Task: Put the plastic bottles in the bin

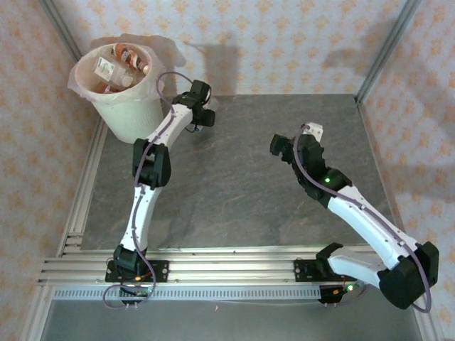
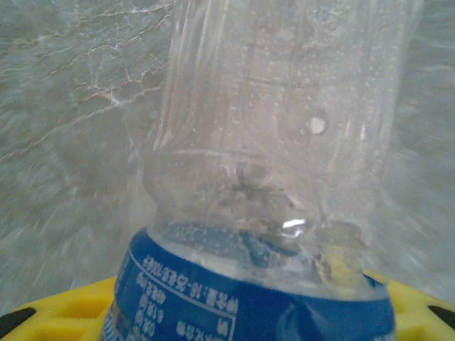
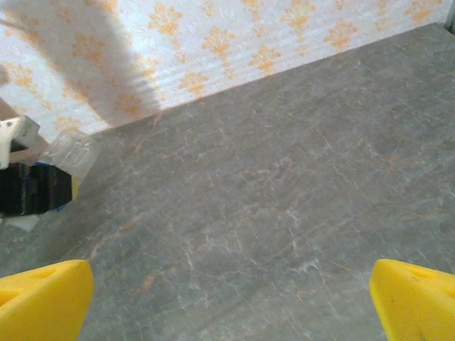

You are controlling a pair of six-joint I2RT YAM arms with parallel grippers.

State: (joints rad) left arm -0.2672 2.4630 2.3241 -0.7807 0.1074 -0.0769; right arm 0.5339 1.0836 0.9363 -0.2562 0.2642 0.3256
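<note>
Several bottles (image 1: 117, 67) already lie in the bin (image 1: 131, 106), upper left of the top view | your left gripper (image 1: 202, 114), just right of the bin, is clamped on a blue-labelled bottle (image 2: 263, 213), not yet dropped, likely the last one | your right gripper (image 3: 227, 298) gapes wide, holding nothing | hidden: bin's depths, held bottle's cap

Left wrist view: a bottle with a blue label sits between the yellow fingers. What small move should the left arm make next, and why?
Probably lift the left gripper a little and swing toward the bin: its jaws are shut on the blue-label bottle, and the bin stands close beside it.
</note>
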